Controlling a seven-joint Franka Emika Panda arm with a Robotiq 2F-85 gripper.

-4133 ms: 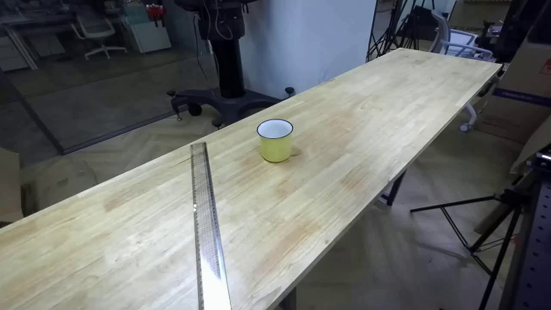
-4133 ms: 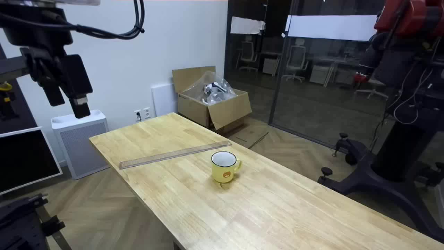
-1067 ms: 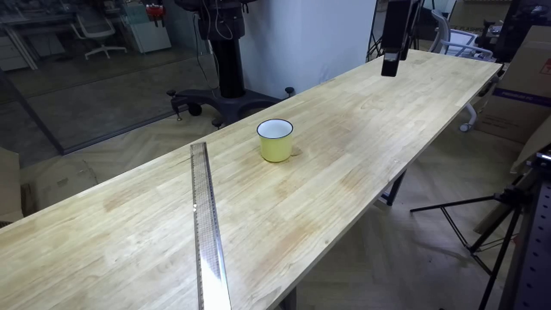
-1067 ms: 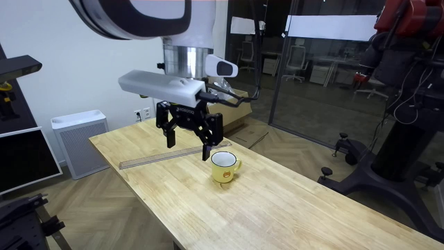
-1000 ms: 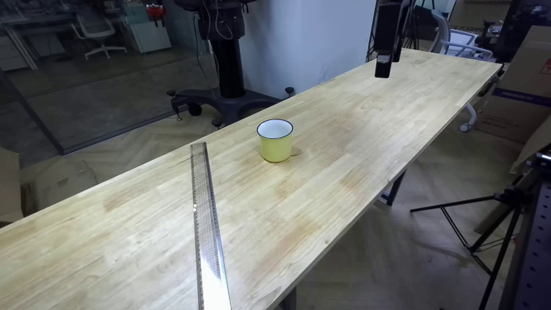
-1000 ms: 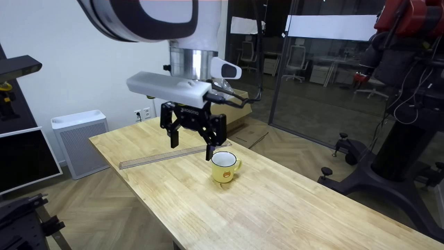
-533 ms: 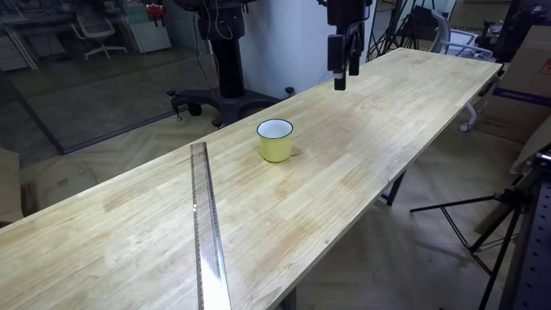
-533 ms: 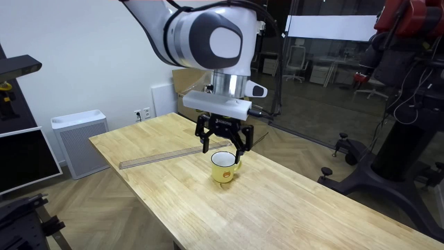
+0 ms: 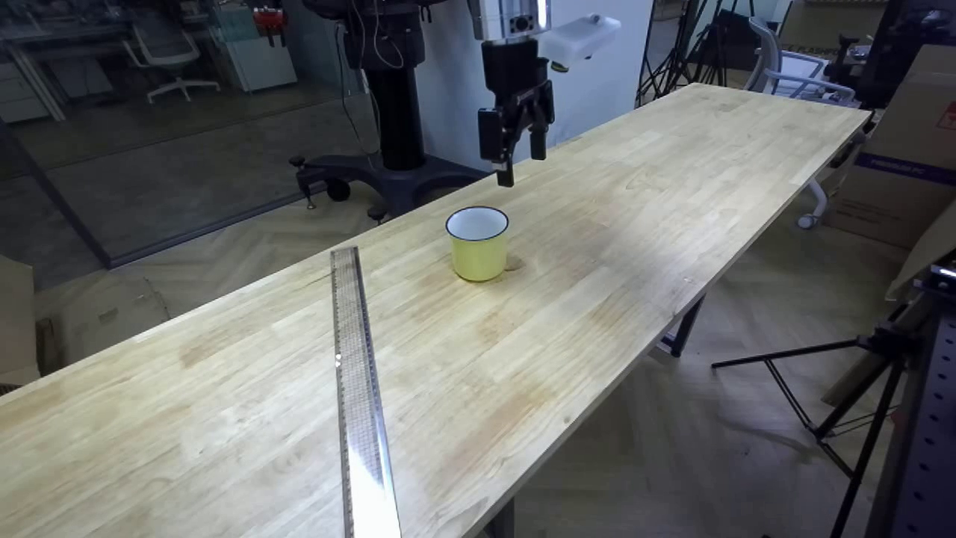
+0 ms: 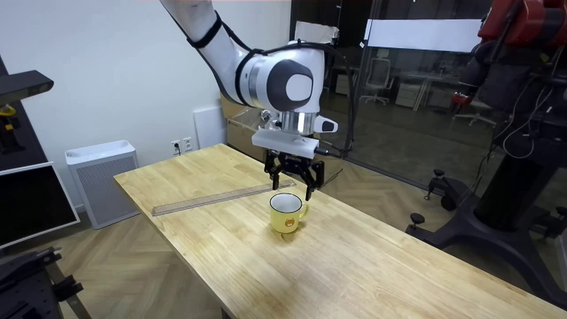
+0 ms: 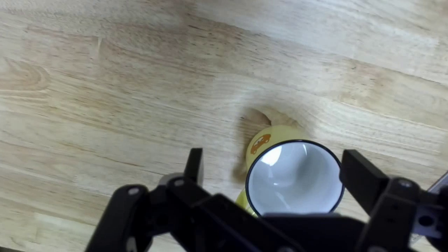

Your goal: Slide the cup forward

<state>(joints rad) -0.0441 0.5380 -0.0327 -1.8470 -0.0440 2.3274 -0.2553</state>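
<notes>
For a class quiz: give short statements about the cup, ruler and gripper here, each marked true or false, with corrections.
1. The yellow cup stands upright on the wooden table. True.
2. The cup is red inside. False: it is white inside.
3. The gripper is open, above the table. True.
4. Two cups stand on the table. False: one does.
5. The ruler lies flat on the table. True.
6. The cup stands on the ruler. False: they are apart.

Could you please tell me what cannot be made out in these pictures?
Cup handle: partly behind the jaws, wrist view.
Ruler: markings too small to read, both exterior views.
Box: partly hidden behind the arm in an exterior view.
The arm: cut off by the top edge, both exterior views.
</notes>
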